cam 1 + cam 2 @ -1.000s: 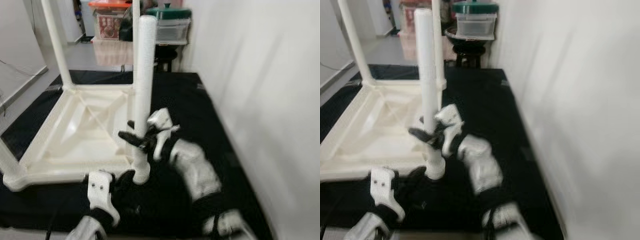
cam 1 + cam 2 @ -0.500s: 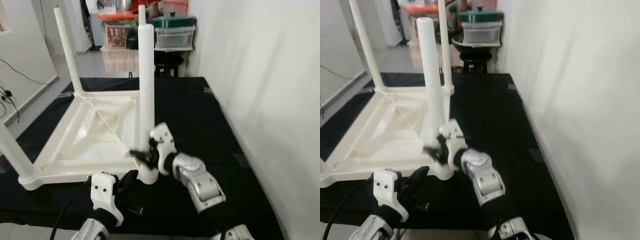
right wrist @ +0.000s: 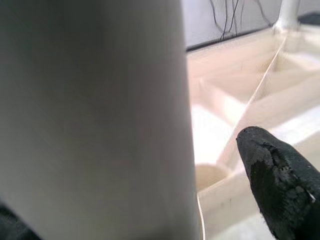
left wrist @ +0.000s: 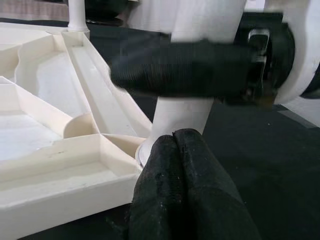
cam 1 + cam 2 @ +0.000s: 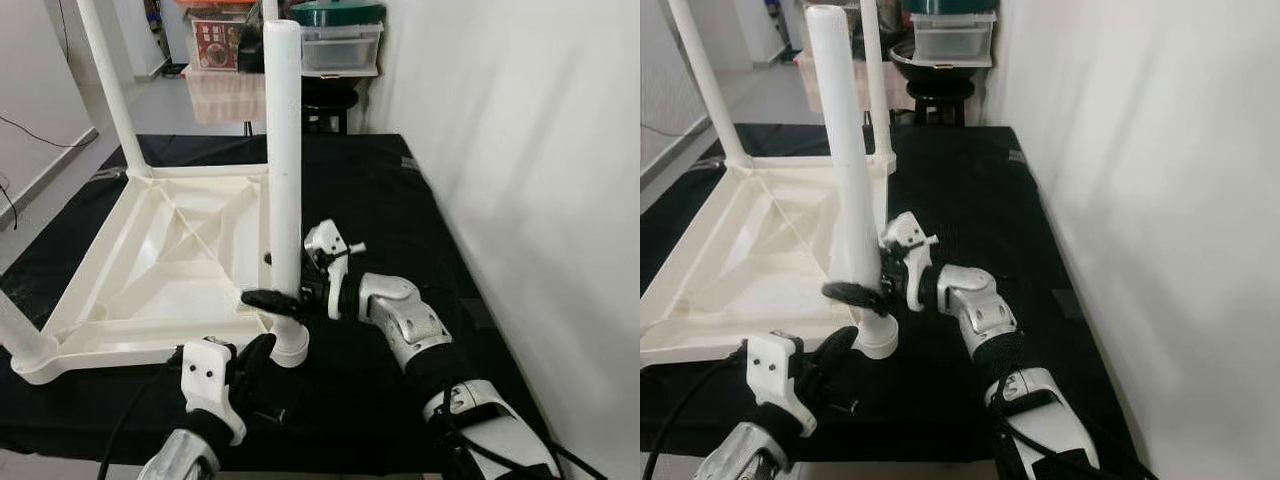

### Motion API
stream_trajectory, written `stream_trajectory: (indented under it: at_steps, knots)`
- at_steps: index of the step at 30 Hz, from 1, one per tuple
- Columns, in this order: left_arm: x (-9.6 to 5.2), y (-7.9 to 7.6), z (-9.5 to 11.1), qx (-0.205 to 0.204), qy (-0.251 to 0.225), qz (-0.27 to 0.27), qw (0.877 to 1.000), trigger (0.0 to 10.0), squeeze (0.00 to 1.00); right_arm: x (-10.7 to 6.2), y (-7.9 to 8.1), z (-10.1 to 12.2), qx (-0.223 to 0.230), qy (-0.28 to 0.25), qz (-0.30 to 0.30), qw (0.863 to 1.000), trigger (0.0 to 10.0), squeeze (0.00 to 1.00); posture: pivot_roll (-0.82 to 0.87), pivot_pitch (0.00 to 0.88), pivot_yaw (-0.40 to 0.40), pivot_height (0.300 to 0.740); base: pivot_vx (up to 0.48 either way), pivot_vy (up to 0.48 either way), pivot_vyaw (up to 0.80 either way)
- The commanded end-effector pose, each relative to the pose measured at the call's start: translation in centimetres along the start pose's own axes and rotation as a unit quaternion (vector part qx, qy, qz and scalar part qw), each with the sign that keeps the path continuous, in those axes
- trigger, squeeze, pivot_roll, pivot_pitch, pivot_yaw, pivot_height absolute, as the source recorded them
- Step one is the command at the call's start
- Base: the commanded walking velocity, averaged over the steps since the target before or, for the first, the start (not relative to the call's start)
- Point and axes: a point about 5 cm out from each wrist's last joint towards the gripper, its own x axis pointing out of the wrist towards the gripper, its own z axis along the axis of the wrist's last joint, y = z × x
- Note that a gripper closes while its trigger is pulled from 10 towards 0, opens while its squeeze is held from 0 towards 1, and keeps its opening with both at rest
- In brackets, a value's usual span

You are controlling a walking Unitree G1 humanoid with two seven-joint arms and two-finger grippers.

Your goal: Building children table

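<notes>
The white children's table point(image 5: 150, 262) lies upside down on a black mat, legs pointing up. Its near right leg point(image 5: 284, 150) stands in the corner socket point(image 5: 291, 350). My right gripper point(image 5: 268, 280) is open around this leg just above the socket, one finger point(image 5: 270, 298) across the front and the other behind. In the right wrist view the leg point(image 3: 95, 115) is very close, with one fingertip point(image 3: 277, 187) beside it. My left gripper point(image 5: 260, 350) is shut and holds nothing. Its tips point(image 4: 173, 140) rest at the foot of the socket.
Other upright legs stand at the far left corner point(image 5: 105, 90) and the near left corner point(image 5: 15, 335). A white wall point(image 5: 520, 150) runs close along the right. Storage boxes point(image 5: 340, 40) and a dark stool stand beyond the mat point(image 5: 380, 200).
The head view has shifted. My right gripper's fingers now reach further across the leg's front, a little above the socket. The left gripper stays by the socket.
</notes>
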Motion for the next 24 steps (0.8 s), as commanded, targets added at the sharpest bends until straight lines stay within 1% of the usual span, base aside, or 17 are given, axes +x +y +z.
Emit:
stream_trajectory:
  at_steps: [1,3,4,5,6,8,12,15,16,17,18,19,20,21,22,23,24]
  knots:
    - [-0.1,0.1,-0.5,0.007,0.009,0.004,1.000,10.0,0.00,0.2,-0.1,0.9,-0.018,-0.003,0.017,1.000,9.5,0.00,0.06,0.000,-0.039,0.740,0.000,0.000,0.00]
    - [-0.1,0.2,-0.5,0.007,0.010,0.004,1.000,10.0,0.00,0.2,0.1,1.5,-0.018,-0.019,0.063,0.998,0.0,0.00,0.06,0.000,-0.036,0.740,0.000,0.000,0.00]
    - [-0.1,0.2,-0.5,0.007,0.010,0.004,1.000,10.0,0.00,0.2,0.1,1.5,-0.018,-0.019,0.063,0.998,0.0,0.00,0.06,0.000,-0.036,0.740,0.000,0.000,0.00]
    - [-0.2,0.1,-0.5,0.006,0.010,0.003,1.000,10.0,0.00,0.2,0.2,1.8,-0.018,-0.024,0.083,0.996,0.0,0.00,0.06,0.000,-0.036,0.740,0.000,0.000,0.00]
    - [-0.2,0.1,-0.5,0.006,0.010,0.003,1.000,10.0,0.00,0.2,0.2,1.8,-0.018,-0.024,0.083,0.996,0.0,0.00,0.06,0.000,-0.036,0.740,0.000,0.000,0.00]
    - [-0.2,0.1,-0.5,0.006,0.011,0.003,1.000,10.0,0.00,0.1,0.1,1.9,-0.023,-0.028,0.104,0.994,0.0,0.00,0.06,0.000,-0.032,0.740,0.000,0.000,0.00]
    - [-0.3,0.1,-0.4,0.005,0.010,0.003,1.000,10.0,0.00,0.1,0.0,1.8,-0.027,-0.027,0.101,0.994,0.0,0.00,0.06,0.000,-0.031,0.740,0.000,0.000,0.00]
    - [-0.4,0.1,-0.3,0.004,0.010,0.003,1.000,10.0,0.00,-0.3,0.1,0.4,-0.036,-0.009,0.068,0.997,0.0,0.00,0.06,0.000,-0.033,0.740,0.000,0.000,0.00]
    - [-0.4,0.1,-0.3,0.004,0.010,0.003,1.000,10.0,0.00,-0.3,0.1,0.4,-0.036,-0.009,0.068,0.997,0.0,0.00,0.06,0.000,-0.033,0.740,0.000,0.000,0.00]
    - [-0.4,0.1,-0.3,0.004,0.010,0.004,1.000,10.0,0.00,0.0,0.6,-0.4,-0.036,0.004,0.041,0.999,0.0,0.00,0.05,0.000,-0.033,0.740,0.000,0.000,0.00]
    - [-0.6,0.2,-0.3,0.003,0.010,0.004,1.000,10.0,0.00,1.1,1.1,-1.3,-0.025,0.006,-0.091,0.996,0.0,0.00,0.04,0.000,-0.034,0.740,0.000,0.000,0.00]
    - [-0.6,0.2,-0.2,0.003,0.010,0.004,1.000,10.0,0.00,1.5,1.4,-1.6,-0.017,0.006,-0.192,0.981,0.0,0.00,0.04,0.000,-0.035,0.740,0.000,0.000,0.00]
    - [-0.6,0.2,-0.2,0.003,0.010,0.004,1.000,10.0,0.00,1.5,1.4,-1.6,-0.017,0.006,-0.192,0.981,0.0,0.00,0.04,0.000,-0.035,0.740,0.000,0.000,0.00]
    - [-0.7,0.3,-0.2,0.003,0.010,0.004,1.000,10.0,0.00,1.2,1.2,-2.0,0.013,0.009,-0.302,0.953,0.0,0.00,0.04,0.000,-0.035,0.740,0.000,0.000,0.00]
    - [-0.7,0.3,-0.2,0.003,0.010,0.004,1.000,10.0,0.00,1.2,1.2,-2.0,0.013,0.009,-0.302,0.953,0.0,0.00,0.04,0.000,-0.035,0.740,0.000,0.000,0.00]
    - [-0.7,0.4,-0.2,0.002,0.011,0.004,1.000,10.0,0.00,1.1,2.0,-1.7,-0.001,-0.005,-0.307,0.952,0.0,0.00,0.02,0.000,-0.008,0.740,0.000,0.000,0.00]
    - [-0.7,0.4,-0.2,0.002,0.011,0.004,1.000,10.0,0.00,1.1,2.0,-1.7,-0.001,-0.005,-0.307,0.952,0.0,0.00,0.02,0.000,-0.008,0.740,0.000,0.000,0.00]
